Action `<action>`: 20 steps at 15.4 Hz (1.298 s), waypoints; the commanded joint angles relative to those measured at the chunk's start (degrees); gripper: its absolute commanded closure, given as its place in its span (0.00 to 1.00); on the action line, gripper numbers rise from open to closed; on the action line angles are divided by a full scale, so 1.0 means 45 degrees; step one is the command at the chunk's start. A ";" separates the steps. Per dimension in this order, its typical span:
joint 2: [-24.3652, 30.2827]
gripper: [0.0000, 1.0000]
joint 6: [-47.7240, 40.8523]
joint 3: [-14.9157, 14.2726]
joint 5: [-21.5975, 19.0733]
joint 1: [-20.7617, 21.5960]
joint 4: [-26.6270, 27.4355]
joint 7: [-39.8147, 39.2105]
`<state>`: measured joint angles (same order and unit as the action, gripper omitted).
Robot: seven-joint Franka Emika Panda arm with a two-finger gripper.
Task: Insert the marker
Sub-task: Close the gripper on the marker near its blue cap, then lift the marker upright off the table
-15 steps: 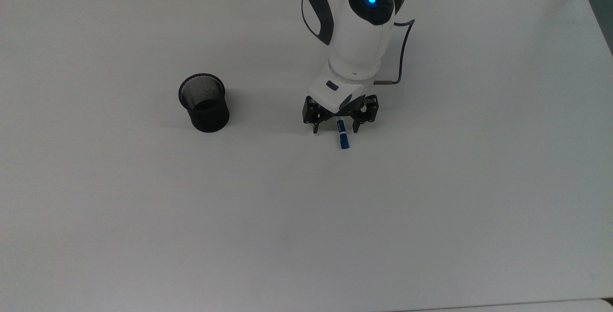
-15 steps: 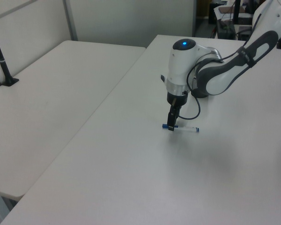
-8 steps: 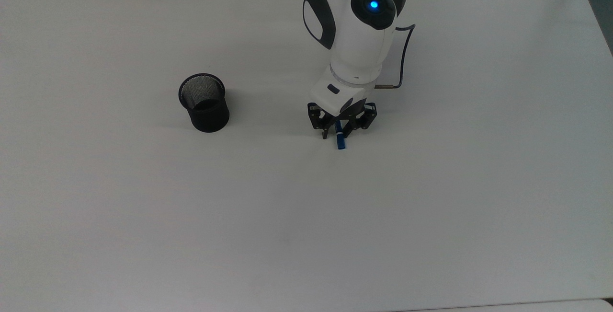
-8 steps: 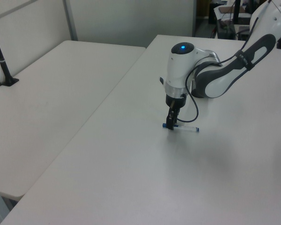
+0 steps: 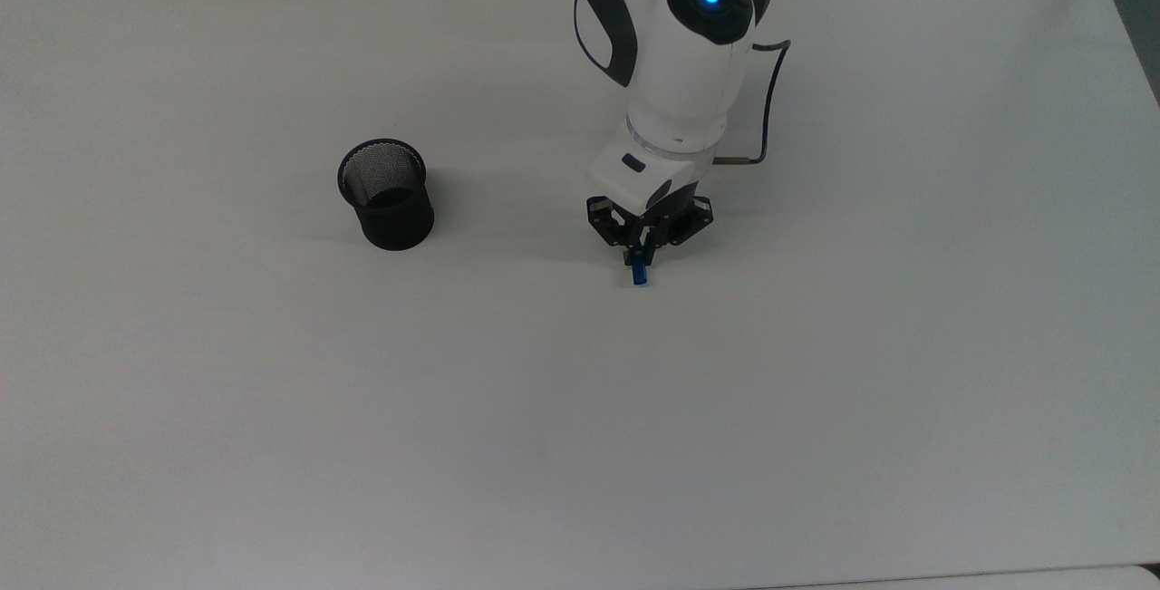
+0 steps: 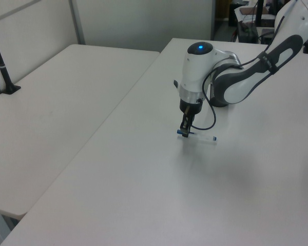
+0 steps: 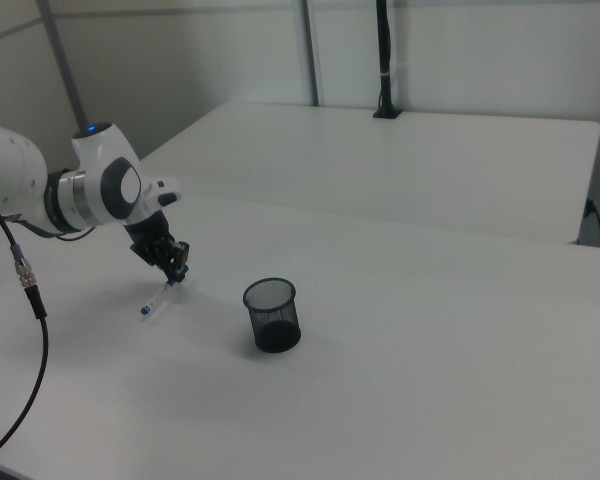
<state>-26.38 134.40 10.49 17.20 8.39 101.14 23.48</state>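
- Two black fingers of the white arm's gripper (image 5: pixel 640 252) are pinched on the slim white-barrelled marker with a blue cap (image 5: pixel 641 272), close to its capped end.
- Seen in the right view, the marker (image 7: pixel 158 296) hangs tilted from the gripper (image 7: pixel 177 273), its lower end at or just above the white table (image 5: pixel 272 409).
- Well apart, toward the top view's left, stands an upright black mesh cup (image 5: pixel 386 193).
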 commanded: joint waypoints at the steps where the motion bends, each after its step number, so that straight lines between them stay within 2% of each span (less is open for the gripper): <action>1: 0.1718 1.00 -0.0488 0.0032 0.0085 -0.0106 0.0686 0.0271; 4: 0.3065 1.00 -0.0784 0.0012 0.0046 -0.0710 0.1136 0.0252; 7: 0.4530 1.00 -0.0435 -0.0026 -0.0032 -0.1257 0.2363 0.0193; 13: 0.7558 1.00 0.2804 -0.0085 -0.0033 -0.2701 0.5664 0.0193; 16: 0.8283 1.00 0.4640 -0.0124 0.0006 -0.3463 0.6622 0.0154; 20: 0.8382 1.00 0.6982 -0.0124 0.0357 -0.4537 0.7580 -0.0469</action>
<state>9.37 157.59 9.96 17.21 -8.85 130.02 23.33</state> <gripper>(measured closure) 0.824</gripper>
